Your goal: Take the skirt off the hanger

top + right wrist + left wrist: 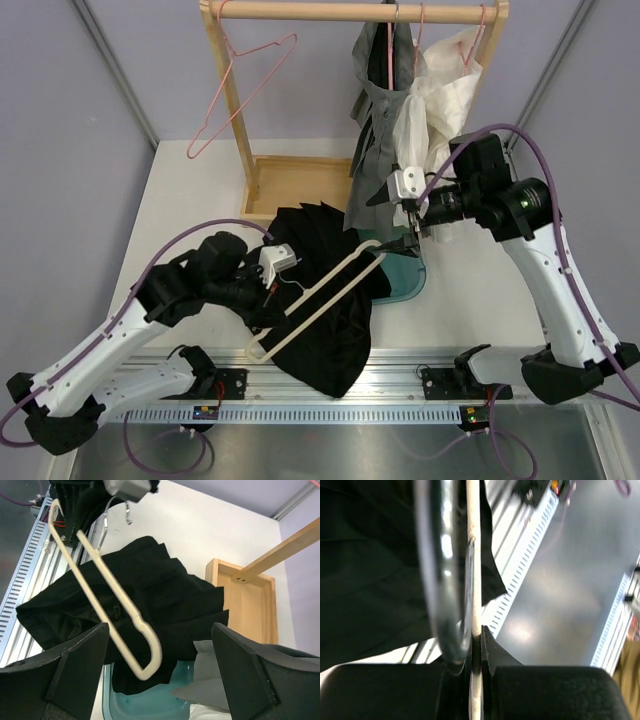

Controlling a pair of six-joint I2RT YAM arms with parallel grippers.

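Left hand (271, 289) is clenched on the cream hanger (322, 292) close under its metal hook (440, 580); the left wrist view shows the pale bar pinched between the two dark fingers (501, 656), with no gap. Right hand (159, 647) is released, its jaws spread wide with nothing between them, and it hovers just above the looped far end of the hanger, near the teal tub (408, 282). The skirt (330, 340) reads as a dark pleated heap on the table (190, 200). It spreads from the tub's rim towards the near edge and lies under the hanger, which slants across it. From above, the whole outline of the hanger shows against the cloth, so the skirt looks mostly slipped off. Whether a fold or the waist edge is caught on the bar I cannot tell. The step in hand seems to be the separation itself, with one hand steadying the hanger while the other gets ready to act at the far end. The next move probably calls for the right hand to come down and close on either the loop or the fabric beside it. The left would then draw the hanger up and away, and the pull should be slow in case cloth drags along.
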